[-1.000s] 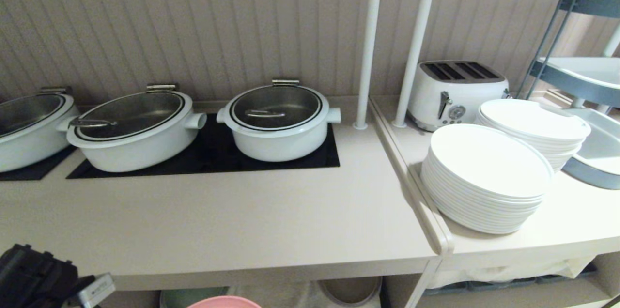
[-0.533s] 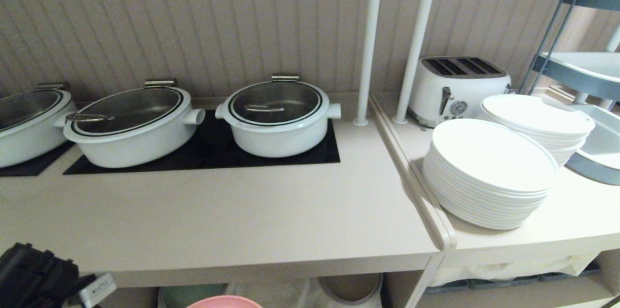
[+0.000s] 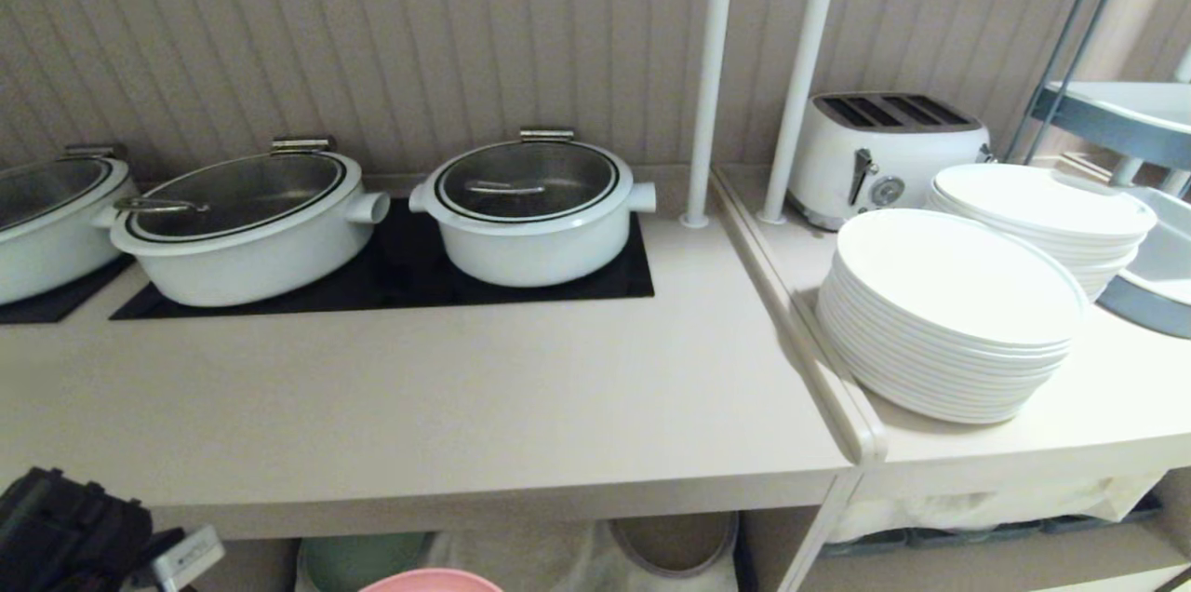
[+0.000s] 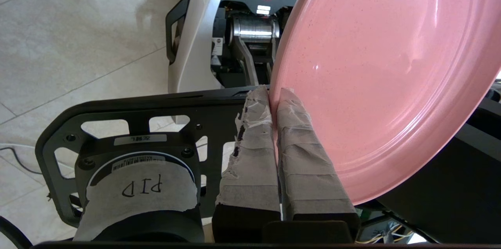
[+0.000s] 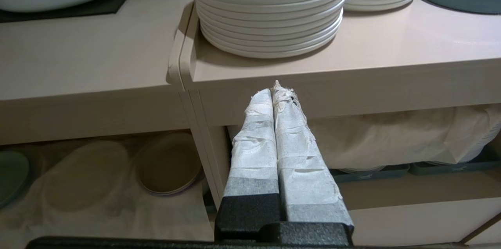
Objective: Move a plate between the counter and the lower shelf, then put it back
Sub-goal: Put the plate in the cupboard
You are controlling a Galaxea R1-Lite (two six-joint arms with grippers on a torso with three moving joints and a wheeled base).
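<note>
The pink plate (image 4: 383,76) hangs tilted in the air, held by its rim, with my left gripper (image 4: 274,94) shut on it. In the head view only the plate's top edge (image 3: 430,581) shows, below the front edge of the beige counter (image 3: 447,396). The black left wrist (image 3: 65,531) sits at the lower left. Under the counter is the lower shelf (image 3: 521,555), lined with white cloth (image 5: 78,210). My right gripper (image 5: 274,88) is shut on nothing, level with the counter's front edge, to the right.
White pots (image 3: 535,210) stand on the black hob (image 3: 391,280). Stacks of large white plates (image 3: 949,313) and a toaster (image 3: 884,154) fill the right counter, to the right of two white poles (image 3: 707,71). A green plate (image 3: 358,559) and a beige plate (image 5: 166,166) lie on the shelf.
The whole head view has shifted: the counter and pots sit higher in the picture and more of the lower shelf shows. The left wrist and pink plate hold their place in the picture.
</note>
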